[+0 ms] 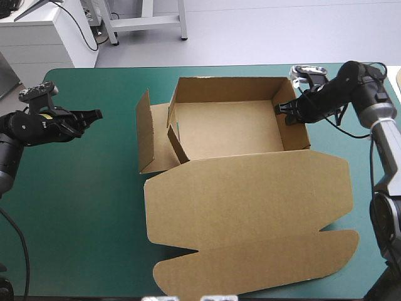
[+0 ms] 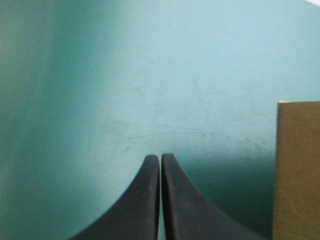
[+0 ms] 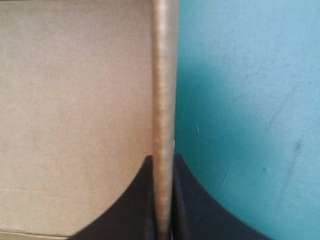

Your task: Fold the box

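The brown box (image 1: 225, 128) stands mid-table as an open tray, far and right walls raised, its wide lid (image 1: 250, 213) flat toward the front edge. At its left side a flap (image 1: 145, 135) stands loose and another panel (image 1: 177, 143) leans inward. My right gripper (image 1: 289, 113) is shut on the box, clamping the top edge of the right wall (image 3: 164, 100), one finger inside, one outside. My left gripper (image 1: 97, 115) hovers shut over bare cover left of the box, holding nothing; the fingertips (image 2: 160, 159) meet, and a box flap (image 2: 298, 170) shows ahead to one side.
The teal-green cover (image 1: 81, 200) lies bare on the left between my left arm and the box. The lid reaches close to the table's front edge. White furniture and a metal frame stand beyond the far edge.
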### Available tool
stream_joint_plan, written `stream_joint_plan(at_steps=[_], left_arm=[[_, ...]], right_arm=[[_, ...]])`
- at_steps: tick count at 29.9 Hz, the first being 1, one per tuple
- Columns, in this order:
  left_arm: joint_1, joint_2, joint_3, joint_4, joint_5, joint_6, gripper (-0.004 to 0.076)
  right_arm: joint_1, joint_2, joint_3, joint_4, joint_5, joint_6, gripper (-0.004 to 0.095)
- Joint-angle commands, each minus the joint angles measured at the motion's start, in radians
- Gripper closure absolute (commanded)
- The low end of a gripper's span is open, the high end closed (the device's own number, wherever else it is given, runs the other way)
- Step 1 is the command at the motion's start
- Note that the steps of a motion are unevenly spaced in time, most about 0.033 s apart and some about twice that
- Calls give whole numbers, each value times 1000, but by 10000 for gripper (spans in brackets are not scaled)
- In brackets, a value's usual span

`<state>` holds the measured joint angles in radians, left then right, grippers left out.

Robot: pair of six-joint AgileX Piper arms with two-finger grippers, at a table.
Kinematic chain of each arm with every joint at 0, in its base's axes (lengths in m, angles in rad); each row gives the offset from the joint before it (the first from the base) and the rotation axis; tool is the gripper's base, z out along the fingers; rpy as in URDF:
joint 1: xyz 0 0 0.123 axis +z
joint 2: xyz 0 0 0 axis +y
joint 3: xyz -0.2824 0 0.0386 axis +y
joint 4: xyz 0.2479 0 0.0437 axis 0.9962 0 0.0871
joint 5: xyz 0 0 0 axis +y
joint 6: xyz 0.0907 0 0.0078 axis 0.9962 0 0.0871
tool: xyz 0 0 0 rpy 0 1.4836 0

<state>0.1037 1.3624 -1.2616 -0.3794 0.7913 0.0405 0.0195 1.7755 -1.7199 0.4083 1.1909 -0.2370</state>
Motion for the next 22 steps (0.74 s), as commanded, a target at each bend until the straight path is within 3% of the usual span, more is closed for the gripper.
stream_joint_plan(at_steps=[1, 6, 9, 13, 17, 22], left_arm=[[11, -9, -31, -300, -24, 180, 730], [11, 27, -31, -636, 97, 412, 731], [11, 37, -31, -754, 141, 462, 731], [11, 37, -31, -831, 222, 501, 731], [11, 36, -31, -910, 392, 555, 731], [11, 6, -31, -947, 452, 588, 731]], right_arm=[[-48, -107, -28, 144, -9, -39, 929], [-62, -174, -28, 191, -31, -67, 928], [-62, -194, -28, 191, -37, -67, 928], [-60, -213, -28, 194, -67, -67, 927], [-56, -215, -27, 237, -115, -65, 927], [5, -215, -27, 152, -151, -27, 926]])
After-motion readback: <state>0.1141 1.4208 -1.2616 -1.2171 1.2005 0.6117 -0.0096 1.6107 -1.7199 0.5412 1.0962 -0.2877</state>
